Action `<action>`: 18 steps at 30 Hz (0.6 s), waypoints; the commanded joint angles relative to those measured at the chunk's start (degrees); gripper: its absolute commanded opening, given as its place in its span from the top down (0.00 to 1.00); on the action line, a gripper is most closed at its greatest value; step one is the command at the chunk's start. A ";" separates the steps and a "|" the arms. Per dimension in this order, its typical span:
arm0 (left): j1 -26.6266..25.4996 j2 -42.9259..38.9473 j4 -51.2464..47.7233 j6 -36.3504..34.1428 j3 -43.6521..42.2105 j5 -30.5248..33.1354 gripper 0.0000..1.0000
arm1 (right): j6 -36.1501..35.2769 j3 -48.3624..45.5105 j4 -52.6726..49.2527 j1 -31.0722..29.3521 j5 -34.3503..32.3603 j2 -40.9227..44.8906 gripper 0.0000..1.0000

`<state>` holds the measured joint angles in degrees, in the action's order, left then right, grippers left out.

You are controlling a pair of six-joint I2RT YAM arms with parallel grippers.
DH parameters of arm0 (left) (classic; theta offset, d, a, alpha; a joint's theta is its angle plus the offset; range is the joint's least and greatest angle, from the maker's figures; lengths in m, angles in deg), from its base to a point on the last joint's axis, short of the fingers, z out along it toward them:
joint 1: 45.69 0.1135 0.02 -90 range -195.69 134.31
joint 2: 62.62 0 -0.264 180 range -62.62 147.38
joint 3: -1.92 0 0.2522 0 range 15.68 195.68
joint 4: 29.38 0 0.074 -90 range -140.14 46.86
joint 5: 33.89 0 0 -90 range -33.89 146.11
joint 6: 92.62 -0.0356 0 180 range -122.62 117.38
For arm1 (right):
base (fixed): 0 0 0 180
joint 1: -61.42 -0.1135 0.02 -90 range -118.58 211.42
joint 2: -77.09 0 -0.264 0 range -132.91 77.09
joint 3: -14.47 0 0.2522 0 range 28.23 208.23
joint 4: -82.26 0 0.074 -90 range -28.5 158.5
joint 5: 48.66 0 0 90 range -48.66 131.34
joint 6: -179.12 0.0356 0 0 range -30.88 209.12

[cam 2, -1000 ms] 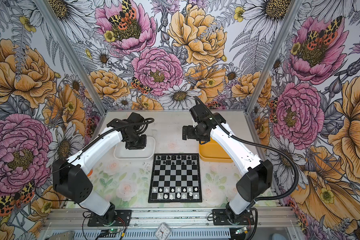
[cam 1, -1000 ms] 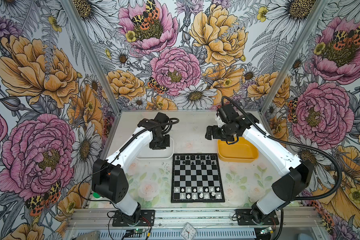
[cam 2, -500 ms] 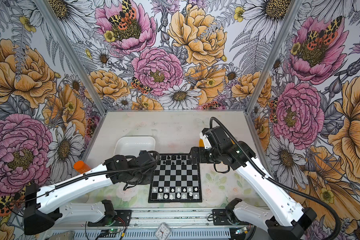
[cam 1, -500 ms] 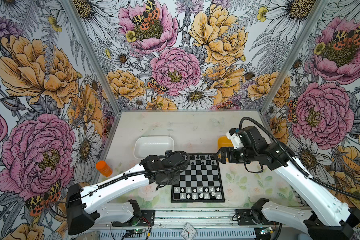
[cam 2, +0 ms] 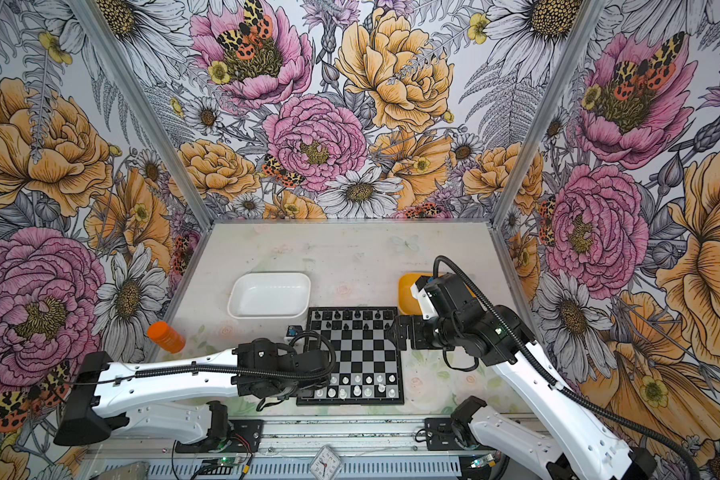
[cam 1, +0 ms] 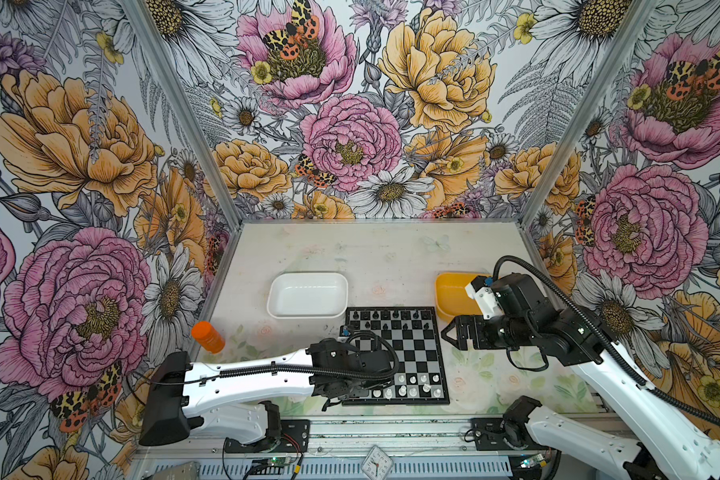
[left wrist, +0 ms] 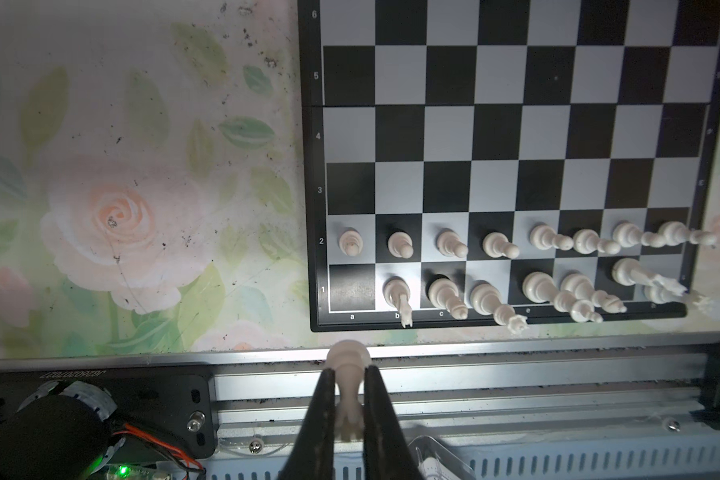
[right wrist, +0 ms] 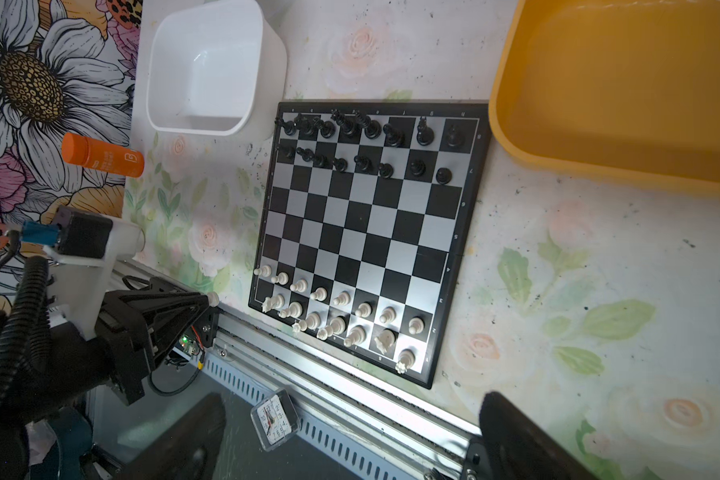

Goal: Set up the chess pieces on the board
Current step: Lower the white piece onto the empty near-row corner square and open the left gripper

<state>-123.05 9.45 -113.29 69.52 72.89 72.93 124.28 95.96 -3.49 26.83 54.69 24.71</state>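
In both top views the left arm's wrist (cam 1: 350, 368) hides the left gripper (left wrist: 348, 371), its white chess piece (left wrist: 348, 355) and the board (cam 1: 395, 345) corner beneath. The right gripper's (right wrist: 348, 399) fingers (right wrist: 512, 432) are blurred, cropped; the yellow tray (right wrist: 620, 91) beyond runs off-frame.

Board (cam 1: 408, 353) at counter (cam 1: 391, 257) front centre. Far pieces (right wrist: 391, 135) on its two far rows, near pieces (right wrist: 341, 298) on two near rows. Left tray (cam 1: 307, 297) just behind far left corner; right tray (cam 1: 449, 295) behind far right corner. Bottle (cam 1: 208, 336) left of board. Clock (cam 1: 376, 464) before front rail (cam 1: 391, 436). Left claw (left wrist: 348, 374), lone piece (left wrist: 348, 359) in it, over rail by near left corner; right claw (cam 1: 449, 332) just right of board
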 commanded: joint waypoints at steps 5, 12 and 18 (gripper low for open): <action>-0.36 -0.40 4.62 2.72 -4.26 0.61 0.90 | 0.48 0.22 -2.06 -0.30 -1.03 1.49 0.03; -0.40 1.89 8.68 1.82 -6.15 -2.33 0.89 | 0.35 -0.05 -2.23 -0.30 -1.04 1.33 0.02; -0.42 4.43 11.23 0.99 -6.98 -3.67 0.89 | 0.26 0.13 -2.47 -0.30 -1.08 1.23 0.02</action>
<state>-123.25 13.39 -104.64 70.53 66.86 70.83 124.28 95.94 -5.65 26.83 54.53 25.65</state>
